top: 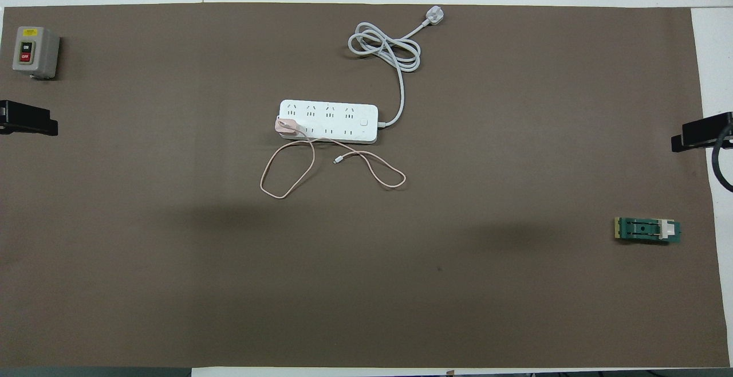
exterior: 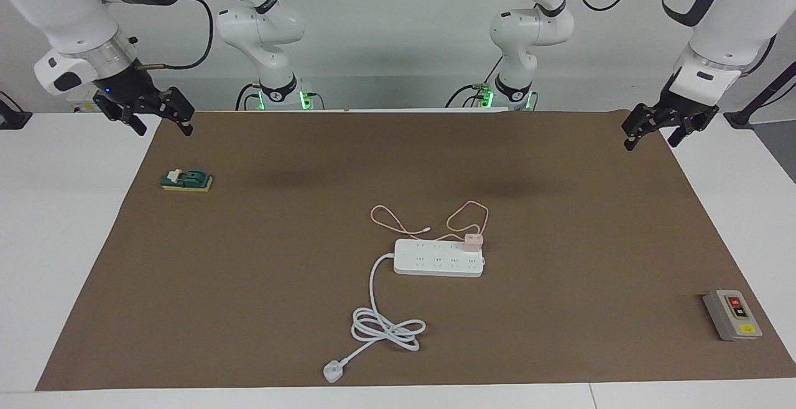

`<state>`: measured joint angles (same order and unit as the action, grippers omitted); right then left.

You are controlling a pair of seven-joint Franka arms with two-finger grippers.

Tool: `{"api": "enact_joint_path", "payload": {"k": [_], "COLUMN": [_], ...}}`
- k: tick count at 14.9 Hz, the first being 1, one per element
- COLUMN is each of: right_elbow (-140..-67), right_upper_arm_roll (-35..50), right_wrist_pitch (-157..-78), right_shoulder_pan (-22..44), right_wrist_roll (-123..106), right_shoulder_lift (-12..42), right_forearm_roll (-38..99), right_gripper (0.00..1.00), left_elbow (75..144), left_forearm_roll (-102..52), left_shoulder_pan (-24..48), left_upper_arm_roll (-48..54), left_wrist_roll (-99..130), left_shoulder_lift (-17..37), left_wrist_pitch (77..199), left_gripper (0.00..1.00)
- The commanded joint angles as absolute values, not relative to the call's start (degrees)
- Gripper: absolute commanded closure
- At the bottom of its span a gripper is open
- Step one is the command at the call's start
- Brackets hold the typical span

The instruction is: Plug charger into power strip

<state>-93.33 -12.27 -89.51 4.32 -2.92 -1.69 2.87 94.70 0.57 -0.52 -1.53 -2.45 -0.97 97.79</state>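
The left tool [exterior: 652, 130] and the right tool [exterior: 158, 118] were shown whole only in the facing view, each raised over an end edge of the brown mat [exterior: 249, 284], with fingers spread wide and nothing held. In the overhead view only a dark tip of each was seen at the mat's side edges.

The charger [exterior: 472, 242] was seen in the facing view as a small pale pink cube standing upright on the power strip [exterior: 435, 258], seated in the end socket of the row nearer the robots, toward the left arm's end of the strip. In the overhead view its top face was shown flush against the strip's corner. Its thin pink cable [top: 286, 165] lay in two loose loops on the mat just beside the strip, on the side nearer the robots, its free connector end lying loose.

The power strip was seen as a long white bar with two rows of outlets, near the middle of the worktop. Its thick white cord [exterior: 385, 328] ran away from the robots into a coil, ending in a white plug [exterior: 333, 372].
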Motion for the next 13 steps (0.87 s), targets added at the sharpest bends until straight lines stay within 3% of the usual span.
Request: {"api": "enact_joint_path", "payload": {"k": [1,6,13], "right_elbow": [-93.0,-93.0,-93.0], "right_upper_arm_roll": [-12.0,-12.0,-12.0], "right_wrist_pitch": [-88.3,-88.3,-88.3], "right_shoulder_pan": [4.2,4.2,4.2], "right_wrist_roll": [-3.9,-3.9,-3.9], "right_shoulder_lift": [-2.1,-2.1,-2.1], "right_forearm_roll": [1.8,1.8,1.8], "right_gripper": [0.0,0.0,0.0], "left_elbow": [95.3,97.1,92.5], "left_forearm_roll": [-0.2,-0.2,-0.1], "left_shoulder_pan": [-2.4,-3.5,-3.6], "left_upper_arm_roll": [-1.1,-1.1,-1.1], "left_wrist_roll": [-2.6,-2.5,-2.5], "left_shoulder_lift": [-2.3,-3.3,-1.1], "left_wrist_pitch": [97.5,97.5,94.1], "left_gripper": [0.0,0.0,0.0]}}
